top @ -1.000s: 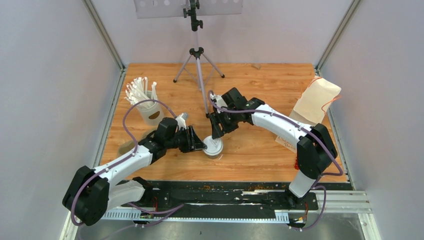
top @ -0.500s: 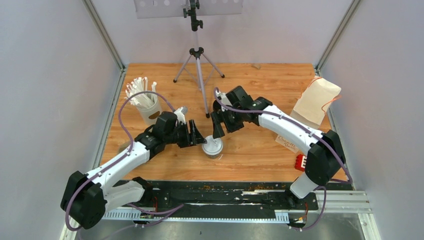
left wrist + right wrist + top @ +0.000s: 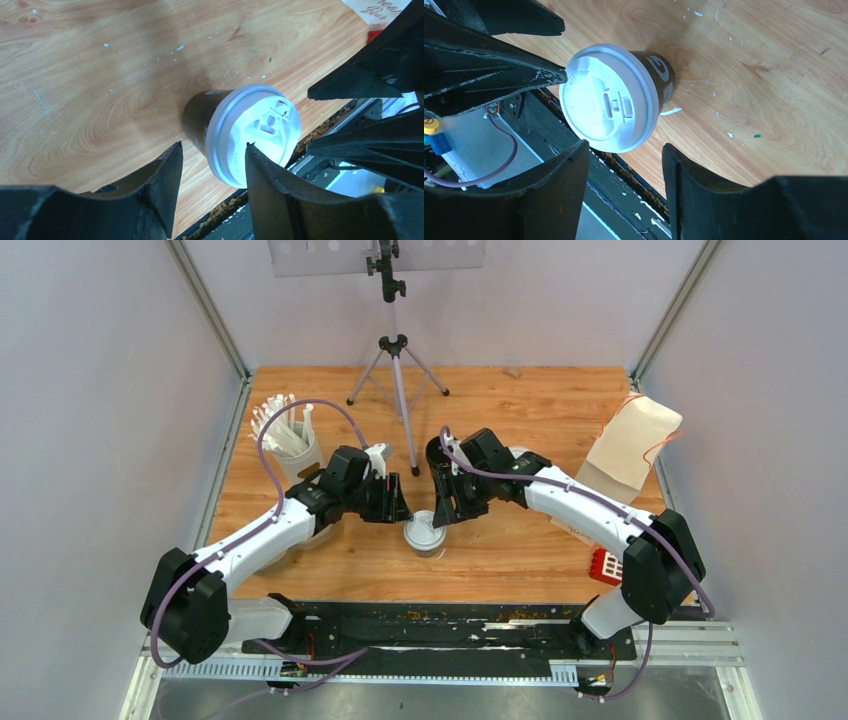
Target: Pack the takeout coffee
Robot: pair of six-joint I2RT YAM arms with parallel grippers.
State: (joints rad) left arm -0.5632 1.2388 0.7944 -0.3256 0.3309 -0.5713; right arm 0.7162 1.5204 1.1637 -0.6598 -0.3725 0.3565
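Observation:
One takeout coffee cup [image 3: 424,535], black with a white lid, stands upright on the wooden table near its front edge. My left gripper [image 3: 396,508] hangs just left of it and a little behind, open, with nothing between its fingers. My right gripper [image 3: 446,512] hangs just right of it, also open and holding nothing. In the left wrist view the cup [image 3: 235,131] lies beyond my left gripper [image 3: 212,151], and the right arm's black fingers [image 3: 360,82] show at the right. In the right wrist view the lid [image 3: 609,97] sits ahead of my right gripper [image 3: 624,147].
A white cup of straws [image 3: 290,445] stands at the back left behind the left arm. A tripod [image 3: 398,370] stands at the middle back. A pale paper bag [image 3: 632,440] leans at the right wall, with a printed card [image 3: 575,525] and a red block [image 3: 603,565] nearby.
My left gripper has come off the cup's left side and moved back as its arm swung inward. The right gripper shifted slightly toward the front of the table. The cup stayed in place.

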